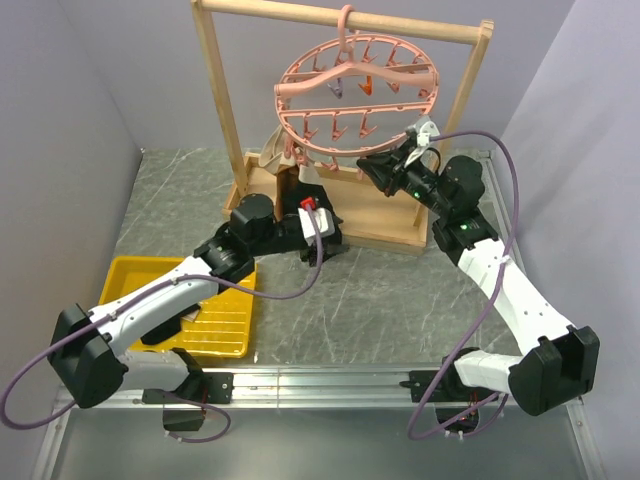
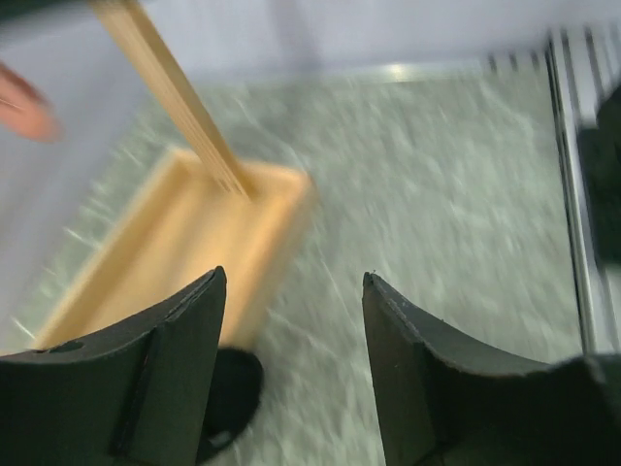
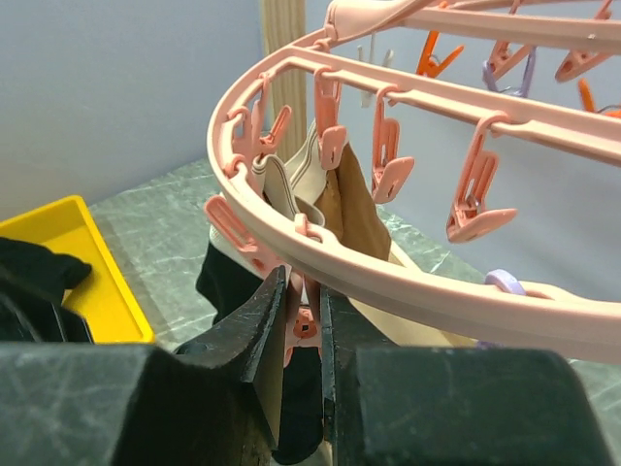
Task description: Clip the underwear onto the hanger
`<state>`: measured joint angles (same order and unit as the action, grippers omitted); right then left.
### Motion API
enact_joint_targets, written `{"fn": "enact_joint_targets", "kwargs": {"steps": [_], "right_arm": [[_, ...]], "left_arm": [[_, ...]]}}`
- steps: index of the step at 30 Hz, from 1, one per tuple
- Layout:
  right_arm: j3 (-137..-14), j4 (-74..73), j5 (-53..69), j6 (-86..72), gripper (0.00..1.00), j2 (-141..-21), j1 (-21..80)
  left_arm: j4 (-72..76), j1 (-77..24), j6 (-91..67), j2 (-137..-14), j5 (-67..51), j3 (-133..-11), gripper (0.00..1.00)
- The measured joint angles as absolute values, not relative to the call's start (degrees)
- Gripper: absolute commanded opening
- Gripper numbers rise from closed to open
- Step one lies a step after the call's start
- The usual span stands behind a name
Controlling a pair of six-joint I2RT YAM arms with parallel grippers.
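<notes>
Pink hanger (image 3: 408, 282) hangs on wooden frame (image 1: 215, 90), brown-cream garment (image 3: 351, 209) already clipped on. R gripper (image 3: 302, 303) nearly pressed together, pinching one peg (image 3: 307, 335) under the ring. Black underwear (image 3: 221, 286) hangs just below/behind it, so 1st clip looks abt done, tho can't tell if cloth's caught. L gripper (image 2: 294, 291) spread, empty, nr frame base. Left to do: let go, prob clip 2nd side.

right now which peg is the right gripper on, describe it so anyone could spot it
At the back of the table stands a wooden frame with a round pink hanger hung from its top bar. On the ring's edge nearest the right gripper, one pink peg hangs below the rim. Its neighbours dangle free; this one is pinched between that gripper's black fingers.
</notes>
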<state>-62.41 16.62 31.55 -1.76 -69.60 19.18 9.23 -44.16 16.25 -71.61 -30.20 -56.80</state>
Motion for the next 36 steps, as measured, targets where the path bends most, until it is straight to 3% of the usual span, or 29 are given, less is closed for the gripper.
{"fn": "enact_joint_targets", "kwargs": {"steps": [12, 27, 36], "right_arm": [[-64.2, 12.3, 23.0, -3.8, 0.00, -69.6, 24.7], [-69.9, 4.4, 15.4, -2.7, 0.00, -70.4, 30.3], [-71.7, 1.6, 8.9, 0.6, 0.00, -71.6, 33.8]], "left_arm": [[-19.2, -46.5, 32.7, -86.7, -25.5, -66.5, 0.61], [-32.6, -50.5, 54.7, -99.0, -7.7, -75.9, 0.61], [-36.7, -53.6, 58.9, -106.9, 1.3, -88.4, 0.60]]}}
